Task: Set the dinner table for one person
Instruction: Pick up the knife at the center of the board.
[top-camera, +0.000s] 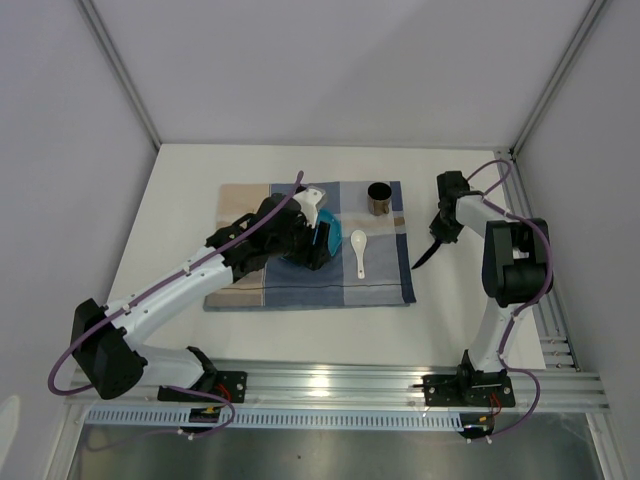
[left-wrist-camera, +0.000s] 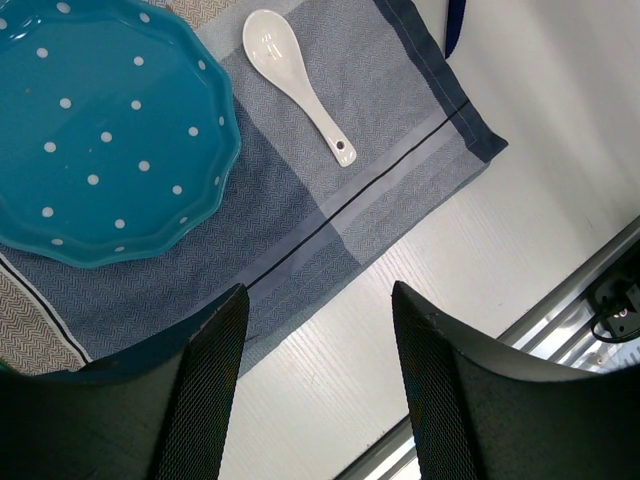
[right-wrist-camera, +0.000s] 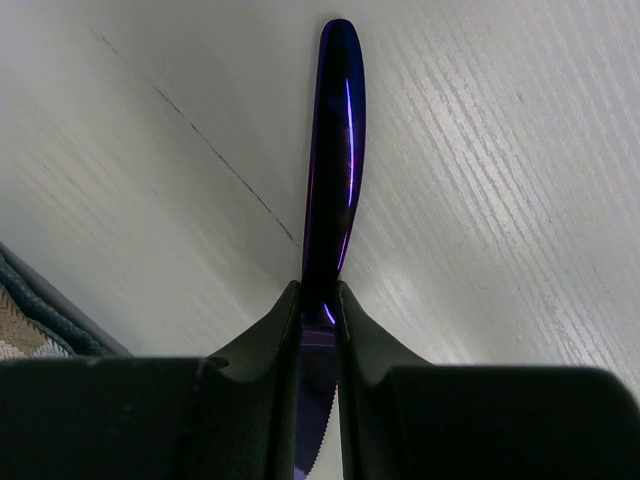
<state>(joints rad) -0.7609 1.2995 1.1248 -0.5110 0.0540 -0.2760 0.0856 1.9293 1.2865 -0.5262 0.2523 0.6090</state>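
Purple-blue mirror steel is what your right gripper (right-wrist-camera: 318, 292) is clamped on. It is a table knife (right-wrist-camera: 335, 150), pinched across its thin side where the handle meets the serrated blade. The rounded handle points away from the wrist camera. I'd judge that narrow pinch is there to keep the knife from swivelling while it is carried to its spot.

The knife is over bare dinner table (top-camera: 180, 200), just right of the checked placemat (top-camera: 300, 290), whose edge shows at the lower left of the right wrist view. I can't tell whether the handle tip touches the tabletop.

Your left gripper (left-wrist-camera: 318, 295) stands open with nothing between its fingers. It hangs over the middle part of the placemat. The teal white-dotted plate (left-wrist-camera: 100, 130) sits just beside it.

The layout reads as a place setting half built. The plate is in the middle of the mat. The white ceramic spoon (top-camera: 359, 252) lies to its right, bowl towards the far side. A small metal cup (top-camera: 379, 198) stands at the mat's far right corner. The knife most likely belongs in that right-hand column too, which would explain why you have it on that side.

The table lies beneath both tools:
- **Right gripper:** it is above the bare strip between the mat and the right rail.
- **Left gripper:** it is above the cloth, with the near aluminium rail showing at the lower right of its own view.
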